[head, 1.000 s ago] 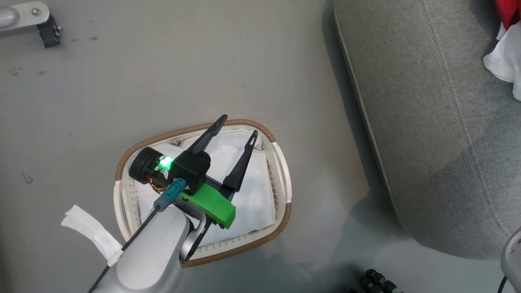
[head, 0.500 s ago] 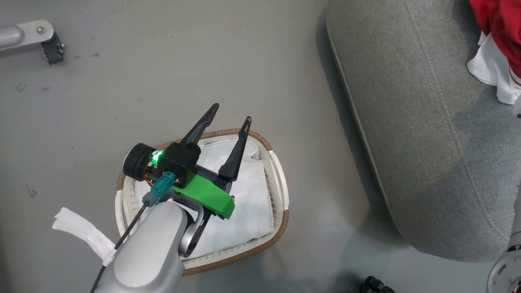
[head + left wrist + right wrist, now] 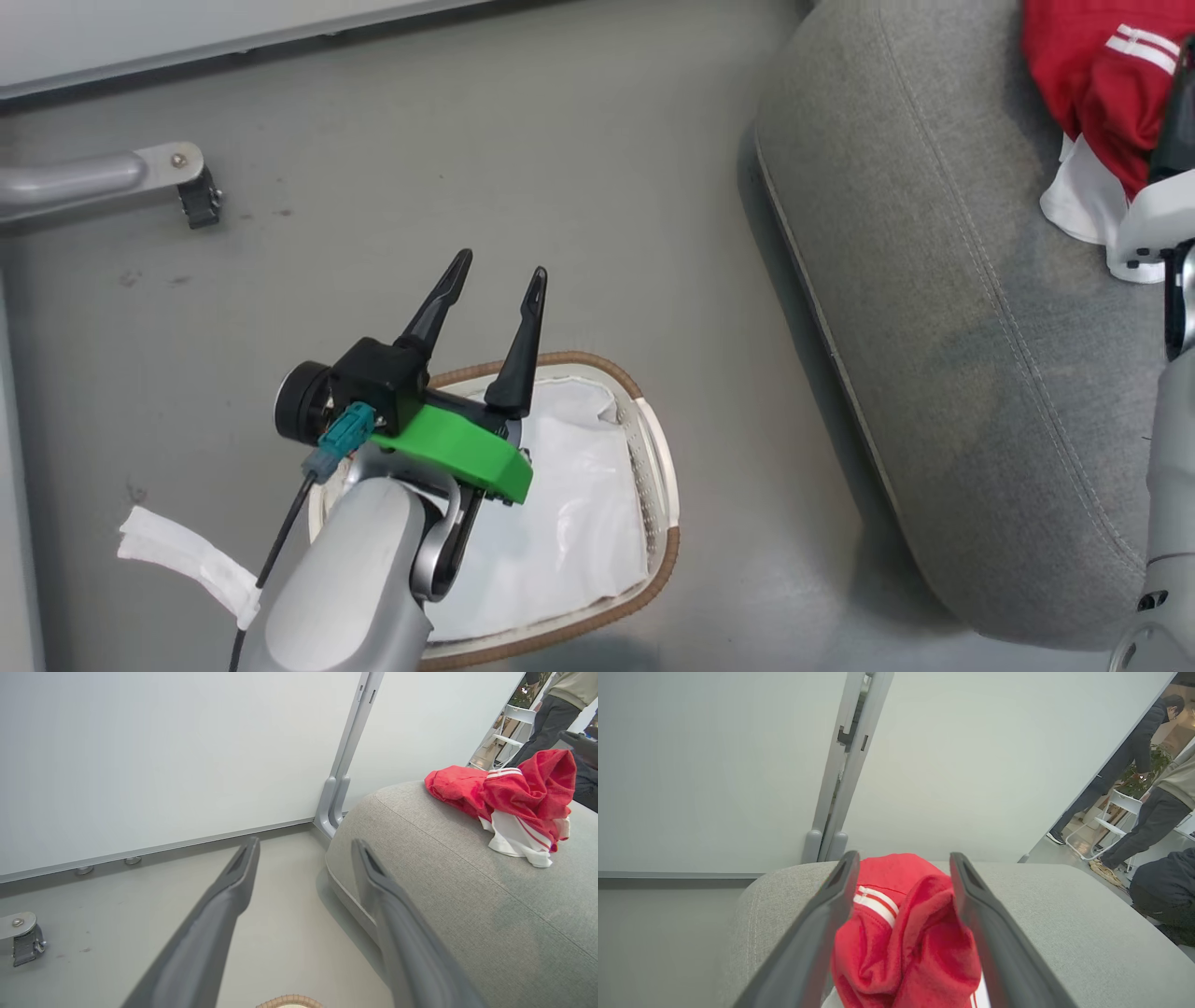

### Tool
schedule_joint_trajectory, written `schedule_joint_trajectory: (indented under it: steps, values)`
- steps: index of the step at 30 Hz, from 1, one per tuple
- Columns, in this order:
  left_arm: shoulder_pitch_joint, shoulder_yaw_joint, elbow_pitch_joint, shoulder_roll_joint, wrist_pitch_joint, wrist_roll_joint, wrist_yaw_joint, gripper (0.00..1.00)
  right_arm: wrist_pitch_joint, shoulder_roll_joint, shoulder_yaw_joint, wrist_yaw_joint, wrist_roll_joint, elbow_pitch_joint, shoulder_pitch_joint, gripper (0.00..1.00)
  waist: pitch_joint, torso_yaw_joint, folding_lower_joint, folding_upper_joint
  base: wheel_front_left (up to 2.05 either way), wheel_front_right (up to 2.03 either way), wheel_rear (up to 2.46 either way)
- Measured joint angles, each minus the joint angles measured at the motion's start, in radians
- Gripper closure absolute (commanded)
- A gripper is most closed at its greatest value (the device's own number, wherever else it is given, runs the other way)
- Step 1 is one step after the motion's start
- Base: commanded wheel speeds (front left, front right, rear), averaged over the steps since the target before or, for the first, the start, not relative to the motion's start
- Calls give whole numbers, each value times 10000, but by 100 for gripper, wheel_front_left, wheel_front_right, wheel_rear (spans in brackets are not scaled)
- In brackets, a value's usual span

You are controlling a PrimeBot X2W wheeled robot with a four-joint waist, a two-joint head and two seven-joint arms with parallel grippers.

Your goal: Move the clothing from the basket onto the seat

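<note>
The red clothing (image 3: 1092, 65) with white stripes lies bunched on the grey seat (image 3: 934, 280) at the upper right. My right gripper (image 3: 902, 861) is open, its two fingers standing either side of the clothing (image 3: 901, 933) on the seat (image 3: 1064, 914). The basket (image 3: 658, 569) stands on the floor at the lower middle, lined with a plain white sheet (image 3: 569, 504). My left gripper (image 3: 499, 271) hangs open and empty over the basket's far rim. In the left wrist view the left gripper (image 3: 303, 849) points ahead past the seat's near edge, with the clothing (image 3: 514, 788) off to the right.
A metal leg with a black caster (image 3: 191, 191) is on the grey floor at the left. A white strip (image 3: 187, 560) hangs from my left arm beside the basket. White partition panels (image 3: 140, 765) stand behind. People (image 3: 1148, 816) are beyond the seat at the right.
The head camera has tilted, bringing the wall and more of the clothing into view. My left gripper has risen higher above the basket. My right wrist now shows by the clothing.
</note>
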Motion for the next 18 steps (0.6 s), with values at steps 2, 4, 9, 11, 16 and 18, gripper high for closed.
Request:
schedule_joint_trajectory:
  steps: [2, 4, 9, 11, 16, 18]
  values:
    - [126, 140, 182, -40, 0, -13, 8, 0, 2, 38, 278, 0, 90, -71, 112, 0, -226, 103, 0, 0, 0, 0, 0]
    - [235, 359, 357, -81, 2, 23, 52, 0, 0, 81, 558, 0, 173, -46, 269, 0, -485, 241, 0, 0, 0, 0, 0]
    - [670, 1095, 472, -167, 0, -31, 205, 0, 0, 234, 1262, 0, 500, 40, 530, 0, -1059, 624, -1, 0, 0, 0, 0]
    - [883, 1448, 460, -180, 2, -31, 272, 0, 0, 393, 1616, 0, 811, 58, 748, 0, -1290, 807, -1, 0, 0, 0, 0]
    - [1408, 2243, 318, -197, 2, 25, 343, 0, 2, 675, 2420, 0, 1496, -81, 1493, 0, -1757, 1242, -1, 0, 0, 0, 0]
    - [1653, 2583, 205, -199, 2, 44, 349, 0, 0, 750, 2725, 0, 1747, -142, 1881, 0, -1952, 1400, -1, 0, 0, 0, 0]
